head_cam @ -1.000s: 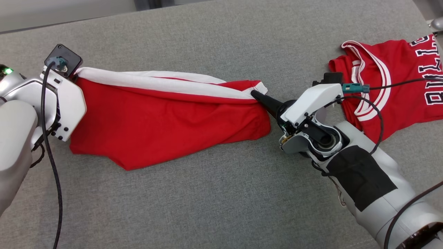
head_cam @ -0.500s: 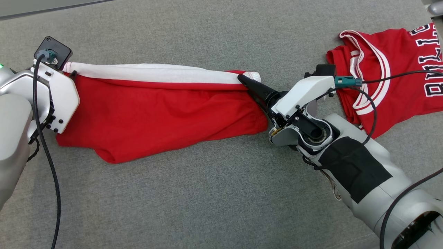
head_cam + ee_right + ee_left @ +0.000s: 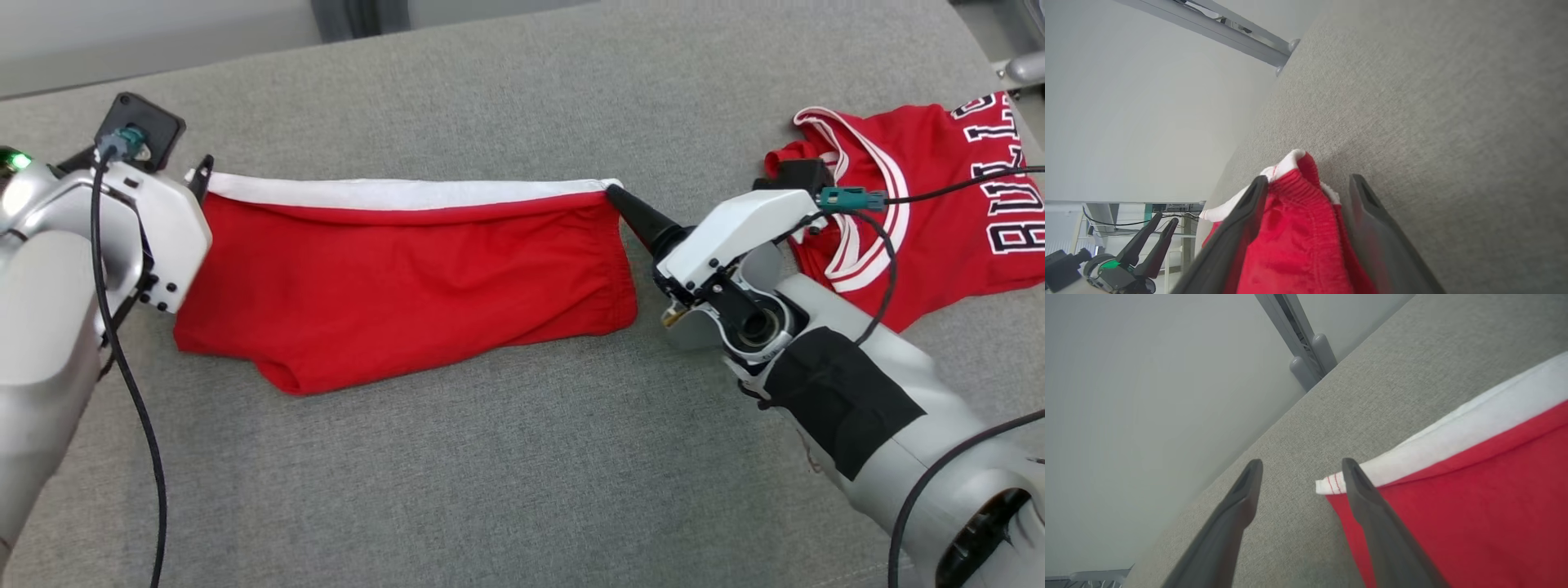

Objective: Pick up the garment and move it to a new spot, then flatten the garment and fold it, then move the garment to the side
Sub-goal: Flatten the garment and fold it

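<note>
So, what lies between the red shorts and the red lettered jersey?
In the head view, the right end effector and its white wrist, above grey fabric surface.

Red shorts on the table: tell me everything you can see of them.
The shorts are red soft knit, with a white side stripe along the far edge. They lie spread flat, slightly wrinkled, on the grey surface. The left gripper is open, one finger at their left corner; the right gripper is open, the other corner bunched between its fingers.
</note>
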Controlling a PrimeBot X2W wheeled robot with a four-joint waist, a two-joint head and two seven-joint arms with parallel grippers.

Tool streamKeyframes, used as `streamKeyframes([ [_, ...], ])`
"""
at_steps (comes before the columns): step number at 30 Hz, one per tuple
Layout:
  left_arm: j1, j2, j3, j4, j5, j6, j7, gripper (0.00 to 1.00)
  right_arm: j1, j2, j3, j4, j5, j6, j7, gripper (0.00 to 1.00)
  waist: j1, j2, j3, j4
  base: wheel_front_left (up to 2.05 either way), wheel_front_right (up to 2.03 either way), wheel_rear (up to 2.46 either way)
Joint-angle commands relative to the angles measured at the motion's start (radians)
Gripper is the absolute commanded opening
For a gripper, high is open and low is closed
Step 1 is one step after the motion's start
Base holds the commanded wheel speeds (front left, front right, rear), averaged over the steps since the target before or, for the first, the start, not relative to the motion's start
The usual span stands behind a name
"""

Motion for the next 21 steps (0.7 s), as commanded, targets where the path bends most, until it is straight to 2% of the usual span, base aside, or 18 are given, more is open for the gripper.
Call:
streamKeyframes([
  [1,0.013,0.002,0.002,0.000,-0.006,0.006,-0.006,1.00,-0.011,-0.013,0.003,0.008,-0.008,0.001,-0.008,1.00,0.0000,0.0000,-0.016,0.008,0.00,0.00,0.00],
  [4,0.029,-0.003,0.010,-0.013,-0.017,0.020,-0.039,1.00,-0.013,-0.031,0.044,0.021,-0.058,0.001,-0.054,1.00,0.0000,0.0000,-0.046,0.019,0.00,0.00,0.00],
  [8,0.062,-0.010,0.030,-0.043,-0.034,0.054,-0.097,1.00,-0.015,-0.074,0.120,0.030,-0.185,0.001,-0.177,1.00,0.0000,0.0000,-0.088,0.038,0.00,0.00,0.00],
  [13,0.126,-0.015,0.067,-0.111,-0.063,0.113,-0.193,1.00,-0.010,-0.119,0.136,0.035,-0.363,0.001,-0.247,1.00,0.0000,0.0000,-0.145,0.065,0.00,0.00,0.00],
  [17,0.211,-0.023,0.118,-0.194,-0.110,0.173,-0.280,1.00,-0.015,-0.173,-0.036,-0.005,-0.588,0.001,-0.247,1.00,0.0000,0.0000,-0.184,0.091,0.00,0.00,0.00],
  [21,0.322,-0.031,0.174,-0.299,-0.165,0.230,-0.341,1.00,0.102,-0.237,-0.314,-0.135,-0.910,0.001,-0.246,1.00,0.0000,0.0000,-0.214,0.121,0.00,0.00,0.00],
])
